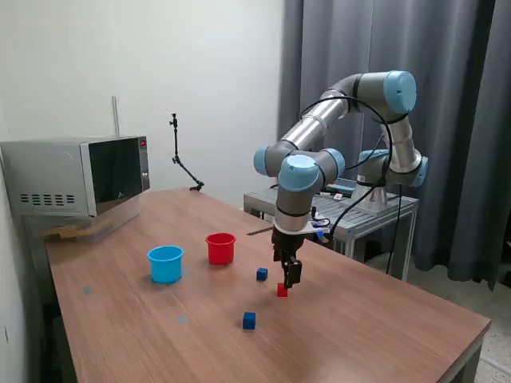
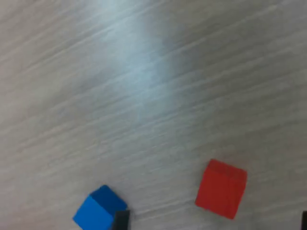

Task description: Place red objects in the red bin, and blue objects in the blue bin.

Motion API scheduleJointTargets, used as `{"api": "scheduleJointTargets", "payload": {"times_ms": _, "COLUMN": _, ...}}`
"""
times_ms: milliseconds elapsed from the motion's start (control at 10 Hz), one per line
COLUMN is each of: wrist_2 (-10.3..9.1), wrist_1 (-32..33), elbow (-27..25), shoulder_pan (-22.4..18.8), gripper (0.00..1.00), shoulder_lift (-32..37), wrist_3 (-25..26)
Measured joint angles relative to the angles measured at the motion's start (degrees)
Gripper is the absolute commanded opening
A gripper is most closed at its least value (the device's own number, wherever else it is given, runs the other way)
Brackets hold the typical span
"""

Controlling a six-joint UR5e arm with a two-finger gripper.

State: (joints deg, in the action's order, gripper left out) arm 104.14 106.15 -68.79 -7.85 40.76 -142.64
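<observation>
One small red cube [image 1: 282, 290] lies on the wooden table, and my gripper [image 1: 291, 281] hangs just above it, close to the tabletop. In the wrist view the red cube [image 2: 221, 188] sits between two dark fingertips [image 2: 121, 219] at the picture's edge. They stand far apart, so the gripper [image 2: 212, 224] is open and holds nothing. A dark blue cube [image 1: 262, 274] [image 2: 98, 209] lies close by, beside one fingertip. A second blue cube [image 1: 249, 320] rests nearer the front. The red cup [image 1: 221, 247] and the light blue cup [image 1: 166, 263] stand upright towards the exterior view's left.
A microwave [image 1: 80, 175] sits at the table's far corner on the exterior view's left. A thin black stand [image 1: 182, 163] rises at the back edge. A metal cart [image 1: 351, 209] carrying the arm's base is behind the table.
</observation>
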Motion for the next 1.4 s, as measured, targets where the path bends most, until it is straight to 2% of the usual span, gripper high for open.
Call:
{"api": "scheduleJointTargets", "payload": {"times_ms": 300, "wrist_2": -0.98, "wrist_1": 2.3, "elbow": -0.8, "shoulder_pan": 0.1, "gripper": 1.00, "shoulder_lift": 0.4, "wrist_3": 6.7}}
{"api": "scheduleJointTargets", "payload": {"times_ms": 600, "wrist_2": -5.13, "wrist_1": 6.7, "elbow": -2.6, "shoulder_pan": 0.0, "gripper": 1.00, "shoulder_lift": 0.9, "wrist_3": 9.3}}
{"api": "scheduleJointTargets", "payload": {"times_ms": 800, "wrist_2": -6.68, "wrist_1": 8.3, "elbow": -3.5, "shoulder_pan": -0.1, "gripper": 1.00, "shoulder_lift": 1.8, "wrist_3": 9.5}}
{"api": "scheduleJointTargets", "payload": {"times_ms": 1400, "wrist_2": -7.21, "wrist_1": 8.9, "elbow": -7.8, "shoulder_pan": 0.6, "gripper": 1.00, "shoulder_lift": 5.1, "wrist_3": 12.7}}
